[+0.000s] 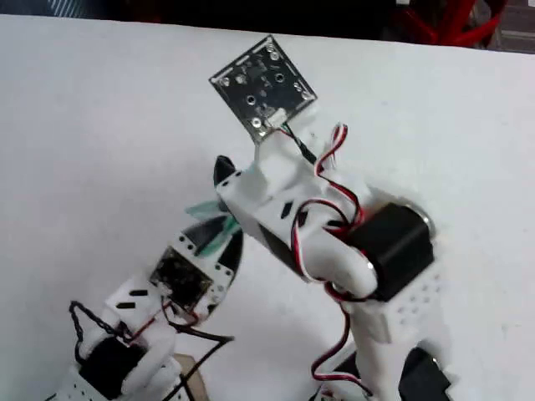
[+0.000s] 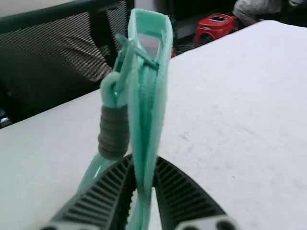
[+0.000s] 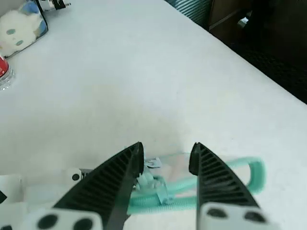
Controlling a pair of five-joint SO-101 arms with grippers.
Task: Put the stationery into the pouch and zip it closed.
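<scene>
**Pouch.** The mint-green pouch (image 2: 149, 96) is seen edge-on in the left wrist view. It appears as a narrow fabric band with a zip along it, rising away from the jaws above the white table (image 2: 249, 120). A zip pull (image 2: 136, 52) of the same green projects from its side. Beside the band, a grey ribbed bead (image 2: 114, 132) is threaded on a green cord. In the right wrist view the pouch shows a translucent panel edged by the green zip, with a green loop (image 3: 254, 167) at one end. Whether the zip is closed cannot be told. In the high view the pouch sits between the two arms, near the middle of the table, and is largely covered by them.

**Left gripper** (image 2: 144, 191). The black ribbed jaws are clamped on one end of the pouch, with the band pinched between them.

**Right gripper** (image 3: 165, 149). The jaws are spread well apart and poised over the pouch, with the zip pull in the gap between them. Whether they touch the pouch cannot be judged.

**Surroundings.** A white plush toy (image 3: 14, 29) stands at the far edge of the table.
</scene>
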